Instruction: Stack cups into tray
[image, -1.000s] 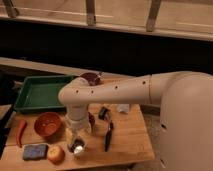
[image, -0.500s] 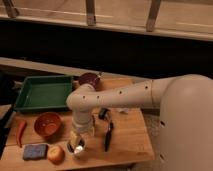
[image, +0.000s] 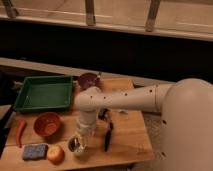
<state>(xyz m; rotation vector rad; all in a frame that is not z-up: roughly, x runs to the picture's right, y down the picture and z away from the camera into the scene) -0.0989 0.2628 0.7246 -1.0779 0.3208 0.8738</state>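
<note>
Toward 7 o'clock the gripper is at the silver cup, whether gripping I cannot tell, and the tray at 10 o'clock holds no cup yet.

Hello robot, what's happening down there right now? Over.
Gripper low over silver cup, table front. Green tray back left, no cups in it. Orange bowl between cup and tray.

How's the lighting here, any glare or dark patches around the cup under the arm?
Camera view: dim, warm light on the table, near-black background behind it. Camera view: the silver cup shows a bright glint, with the gripper right above it near the front edge. Camera view: the green tray is evenly lit, no glare.
</note>
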